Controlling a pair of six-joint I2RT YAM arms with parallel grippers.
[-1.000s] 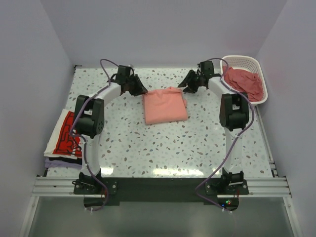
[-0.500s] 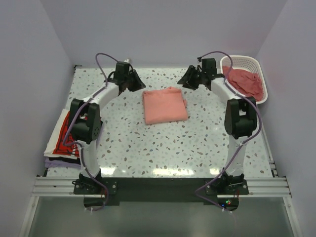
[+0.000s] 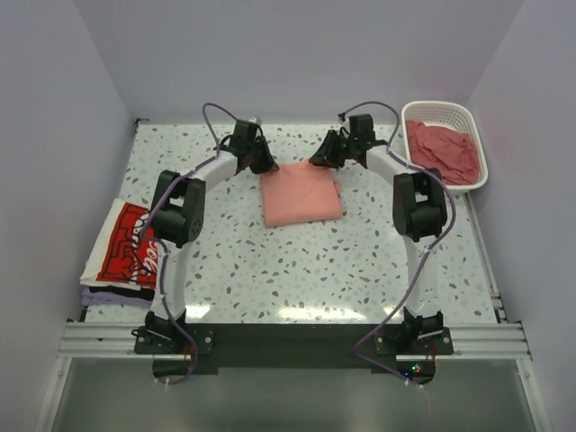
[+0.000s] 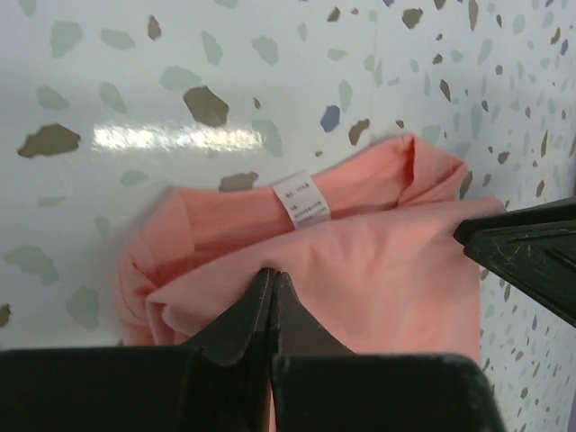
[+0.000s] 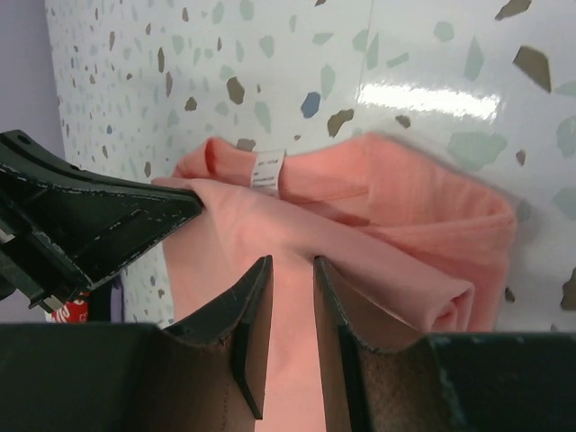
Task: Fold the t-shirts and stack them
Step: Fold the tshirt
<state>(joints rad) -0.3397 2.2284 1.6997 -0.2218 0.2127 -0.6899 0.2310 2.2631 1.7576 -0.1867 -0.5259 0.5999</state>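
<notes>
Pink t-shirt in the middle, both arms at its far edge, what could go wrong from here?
The left fingers are shut on nothing, just over the top layer of the pink t-shirt while the right fingers stand apart over it; lifting now would likely leave the t-shirt where it lies.
Layers at that edge lie loose, label exposed, so a pinch may catch only some.
Each wrist view shows the other arm's fingers close by; they could bump.

The top view looks down from above and behind the arm bases over the whole speckled surface point(image 3: 297, 270). The wrist views sit very near the folded pink t-shirt's point(image 3: 301, 193) far edge, one past the left fingers point(image 4: 234, 319), one past the right fingers point(image 5: 247, 315), from opposite sides, sharing its white label point(image 4: 301, 198).
</notes>
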